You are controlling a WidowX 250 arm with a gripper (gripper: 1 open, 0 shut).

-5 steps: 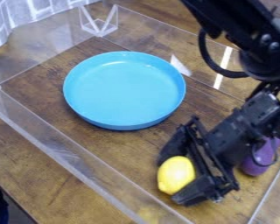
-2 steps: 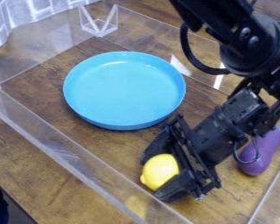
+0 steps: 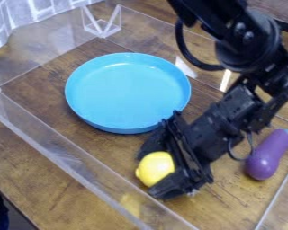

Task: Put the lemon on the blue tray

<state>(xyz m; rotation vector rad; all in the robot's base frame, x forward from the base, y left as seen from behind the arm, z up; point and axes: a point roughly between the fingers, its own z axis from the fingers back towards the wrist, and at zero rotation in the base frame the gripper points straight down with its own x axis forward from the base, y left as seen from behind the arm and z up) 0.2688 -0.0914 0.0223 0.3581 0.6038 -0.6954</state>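
Beside round sky-blue plastic tray (image 3: 129, 90): black gripper (image 3: 168, 168), claw spread around glossy yellow lemon (image 3: 155, 168), has dragged it trayward; lemon still on table, unlifted.

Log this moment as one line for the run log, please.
tool: jaws open around lemon, low on table | blue tray: empty | eggplant: right of arm | step: lemon not yet on tray

A dark wooden desk (image 3: 39, 162), walled by clear plastic panels, carries the blue tray (image 3: 129, 92) near its middle, the lemon (image 3: 155, 168) towards the front edge and a purple eggplant (image 3: 268, 154) at the right.
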